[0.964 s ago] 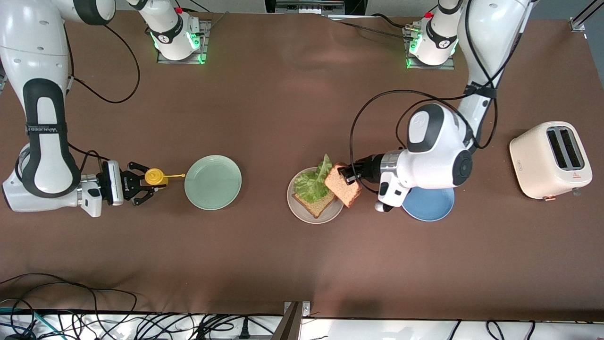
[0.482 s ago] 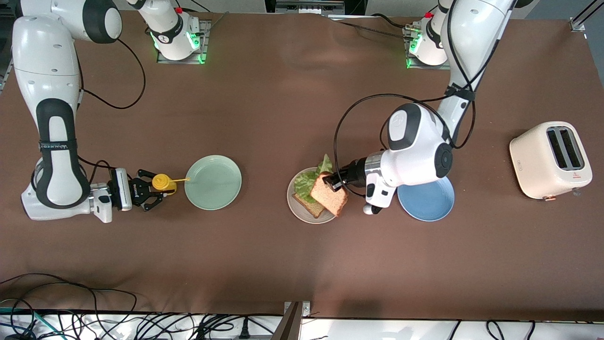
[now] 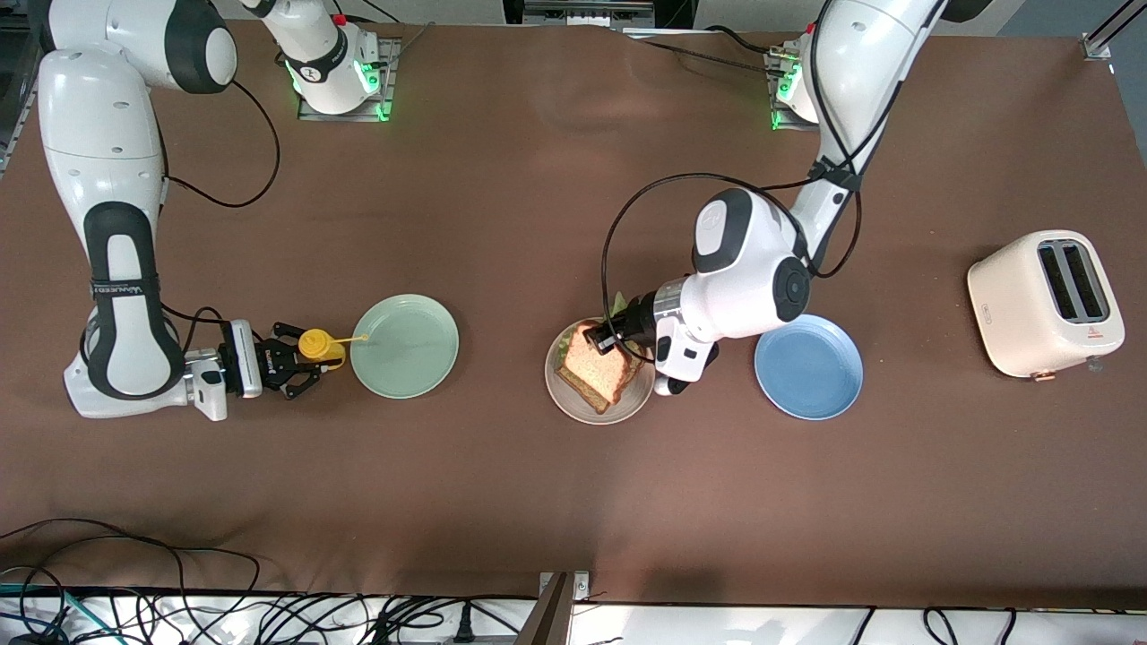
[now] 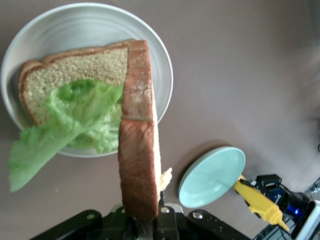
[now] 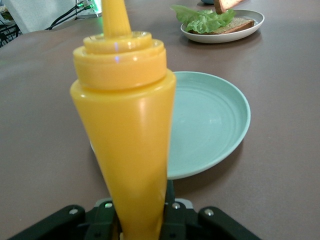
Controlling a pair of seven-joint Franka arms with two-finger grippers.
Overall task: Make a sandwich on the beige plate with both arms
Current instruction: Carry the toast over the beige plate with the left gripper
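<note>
You are looking at a brown table (image 3: 538, 502) with loose cables trailing along its near edge. Nearest on it is sitting the beige plate (image 3: 566, 398), carrying a bottom slice of bread (image 4: 65, 70) with the lettuce leaf (image 4: 75, 117) draped on it. The left gripper (image 3: 602, 337) is hanging over that plate, clamped on the top slice (image 3: 606, 365), which is tilted on edge above the lettuce. So the capping step looks to be in hand; next you would need to lay the slice flat, square it, then let go. Toward the right arm's end, the right gripper (image 3: 300, 360) is clasping a yellow squeeze bottle (image 3: 315, 346) beside the mint-green plate (image 3: 405, 346) and lowering it to the table. The blue plate (image 3: 808, 365) and toaster (image 3: 1045, 303) are standing toward the left arm's end. The right arm's lettering is too small to read surely.
</note>
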